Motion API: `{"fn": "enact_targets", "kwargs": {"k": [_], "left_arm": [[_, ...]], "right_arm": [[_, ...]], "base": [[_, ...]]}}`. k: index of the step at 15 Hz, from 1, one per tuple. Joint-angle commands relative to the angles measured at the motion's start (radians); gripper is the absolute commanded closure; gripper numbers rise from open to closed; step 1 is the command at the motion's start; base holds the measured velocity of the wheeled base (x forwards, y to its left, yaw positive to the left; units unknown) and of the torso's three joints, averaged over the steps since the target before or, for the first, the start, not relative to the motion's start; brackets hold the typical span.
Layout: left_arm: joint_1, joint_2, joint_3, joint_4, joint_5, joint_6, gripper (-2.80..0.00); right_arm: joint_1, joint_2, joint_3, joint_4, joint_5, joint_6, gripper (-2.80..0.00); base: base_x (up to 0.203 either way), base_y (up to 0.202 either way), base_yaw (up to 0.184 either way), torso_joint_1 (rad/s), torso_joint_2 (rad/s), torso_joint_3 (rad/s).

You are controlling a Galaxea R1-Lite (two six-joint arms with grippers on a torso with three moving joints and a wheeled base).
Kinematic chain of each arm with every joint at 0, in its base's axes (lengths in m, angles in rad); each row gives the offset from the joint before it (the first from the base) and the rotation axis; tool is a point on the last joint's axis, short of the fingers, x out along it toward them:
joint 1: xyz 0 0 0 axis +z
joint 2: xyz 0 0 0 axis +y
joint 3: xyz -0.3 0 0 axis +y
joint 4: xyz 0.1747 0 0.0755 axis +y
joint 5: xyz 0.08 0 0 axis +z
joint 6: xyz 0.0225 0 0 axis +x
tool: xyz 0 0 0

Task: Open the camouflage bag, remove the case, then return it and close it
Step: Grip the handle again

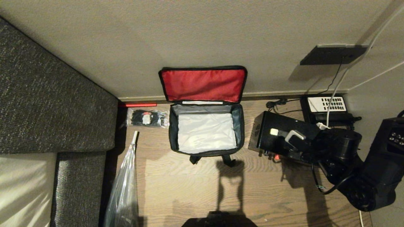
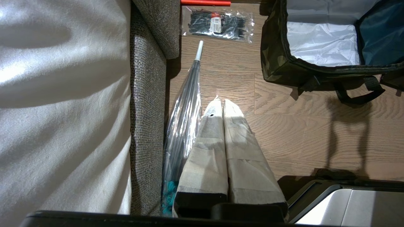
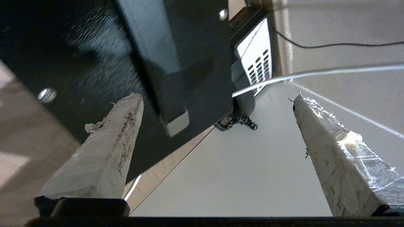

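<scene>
The camouflage bag (image 1: 206, 150) stands open on the wood floor by the wall. Its red-lined lid (image 1: 203, 84) leans back against the wall, and the grey-white inside (image 1: 205, 132) holds nothing. The left wrist view shows its camouflage side (image 2: 273, 60). The black case (image 1: 262, 132) sits on the floor just right of the bag, outside it. My right gripper (image 1: 284, 135) hovers over the case's top, open wide. In the right wrist view one finger (image 3: 123, 126) lies across the case (image 3: 79, 56), the other stands off its edge. My left gripper (image 2: 222, 102) is shut, parked low beside the sofa.
A black telephone (image 1: 326, 105) with a white keypad and cables sits behind the case by the wall. A clear packet of black ties (image 1: 146, 118) and a red stick (image 1: 139, 105) lie left of the bag. The grey sofa (image 1: 47, 104) and a clear plastic umbrella (image 1: 124, 189) line the left.
</scene>
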Motion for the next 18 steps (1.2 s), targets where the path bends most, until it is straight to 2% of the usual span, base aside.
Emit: {"fn": "enact_targets", "kwargs": {"k": [1, 9, 18], "left_arm": [[0.0, -0.002, 0.003, 0.0, 0.001, 0.0, 0.0], [0.0, -0.002, 0.003, 0.0, 0.001, 0.0, 0.0], [0.0, -0.002, 0.003, 0.0, 0.001, 0.0, 0.0]], "right_arm": [[-0.003, 0.041, -0.044, -0.017, -0.006, -0.03, -2.8], [-0.006, 0.11, -0.1, -0.041, -0.008, -0.053, -2.8], [-0.025, 0.163, -0.224, -0.041, -0.01, -0.052, -2.8]], "base": [[0.0, 0.0, 0.0, 0.0, 0.0, 0.0], [0.0, 0.0, 0.0, 0.0, 0.0, 0.0], [0.0, 0.0, 0.0, 0.0, 0.0, 0.0]]}}
